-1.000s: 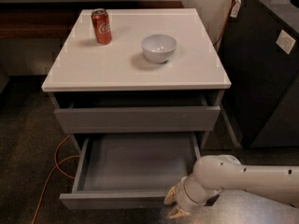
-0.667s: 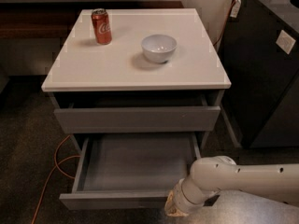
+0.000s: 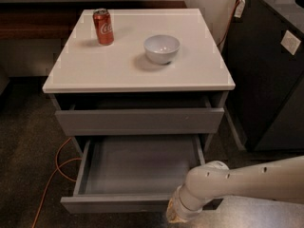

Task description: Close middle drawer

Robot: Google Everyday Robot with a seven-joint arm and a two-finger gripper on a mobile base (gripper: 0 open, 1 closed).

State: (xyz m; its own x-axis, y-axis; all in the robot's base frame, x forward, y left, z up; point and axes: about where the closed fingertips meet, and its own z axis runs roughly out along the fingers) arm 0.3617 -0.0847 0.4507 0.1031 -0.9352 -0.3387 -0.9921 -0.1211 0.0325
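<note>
**Pincer low at the drawer front**

Pincer (image 3: 178, 213) sits at the right end of the front panel of the middle drawer (image 3: 137, 167), which stands pulled far out beneath the table (image 3: 199, 56). The panel runs left to right, so closing means pushing away, toward the cabinet. The pincer is clenched.

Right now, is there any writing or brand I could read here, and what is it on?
Red can on the white tabletop: white script, too blurred to read.
White sticker on the dark cabinet: too small to read.
Bowl: no text.
Middle drawer, open, and the gripper low at its front panel: no text visible.
</note>
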